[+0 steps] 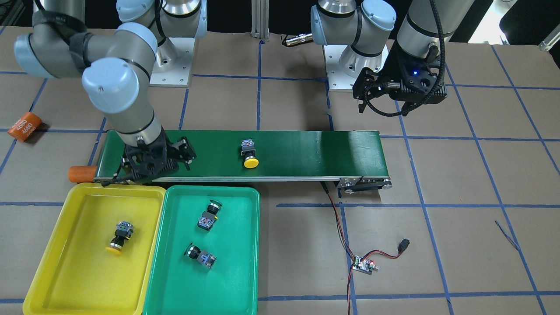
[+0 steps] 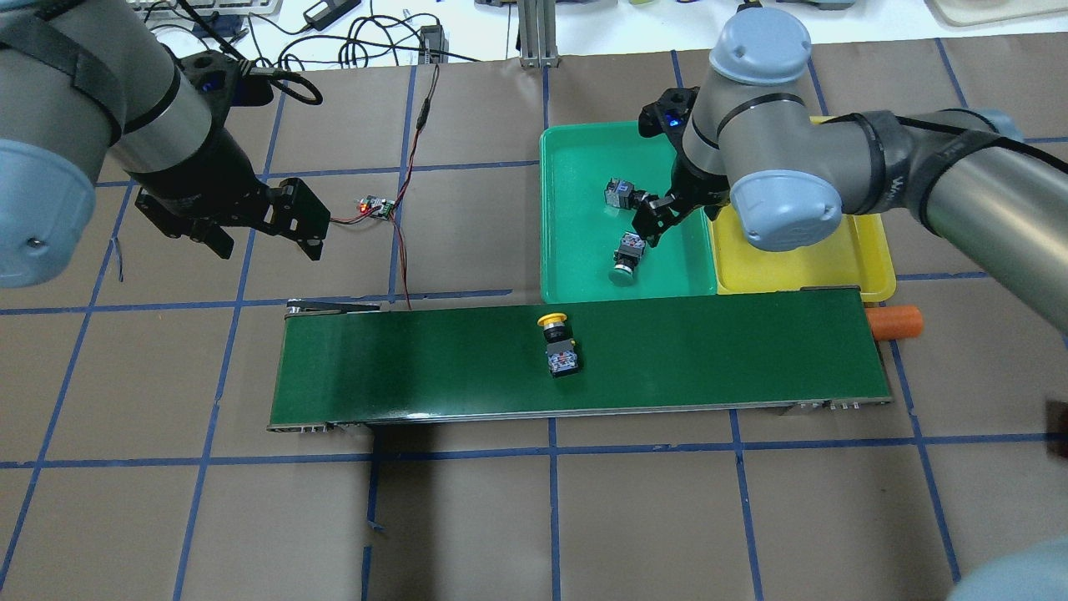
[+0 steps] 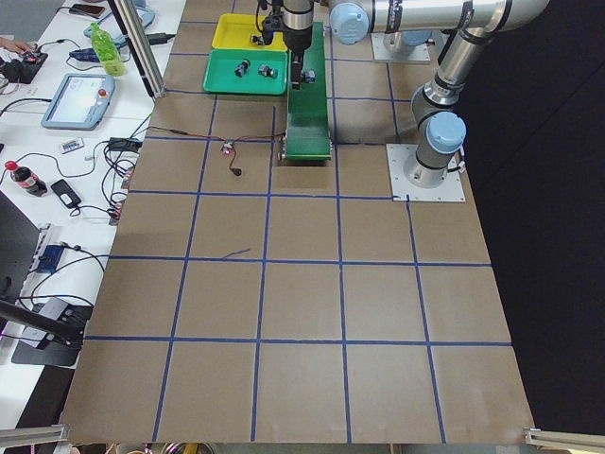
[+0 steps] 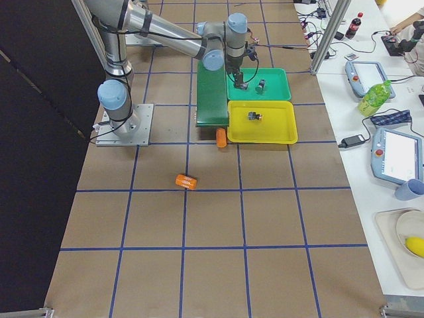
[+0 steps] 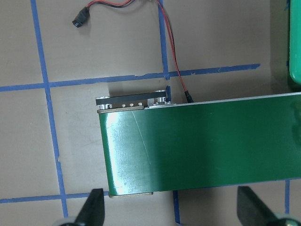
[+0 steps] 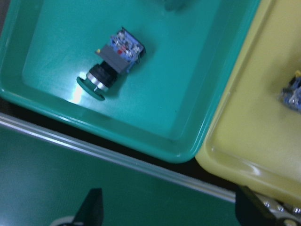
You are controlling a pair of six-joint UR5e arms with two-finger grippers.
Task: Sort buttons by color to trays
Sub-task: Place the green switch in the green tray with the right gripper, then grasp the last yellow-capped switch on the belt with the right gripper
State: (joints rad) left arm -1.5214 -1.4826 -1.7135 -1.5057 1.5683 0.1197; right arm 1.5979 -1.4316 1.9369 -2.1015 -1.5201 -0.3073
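Front-facing view. Across mid-frame on the tabletop (image 1: 459, 245): conveyor belt (image 1: 306, 151), belt button (image 1: 249, 154) near its middle. Below the belt's left end, lower left of frame: two trays just beside each other. In the left tray (image 1: 57, 262): lone button (image 1: 119, 238), about centre. In the right tray (image 1: 236, 245): upper button (image 1: 208, 216) and lower button (image 1: 200, 255), apart. At the belt's left end: first cylinder (image 1: 81, 173). Higher, at the frame's left edge: second cylinder (image 1: 25, 126). Below the belt's right end: circuit board (image 1: 364, 265).

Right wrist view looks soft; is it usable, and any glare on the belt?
Right wrist view: slightly blurred, yet the green button in the green tray reads clearly; left wrist view: pale sheen at the left end of the belt.
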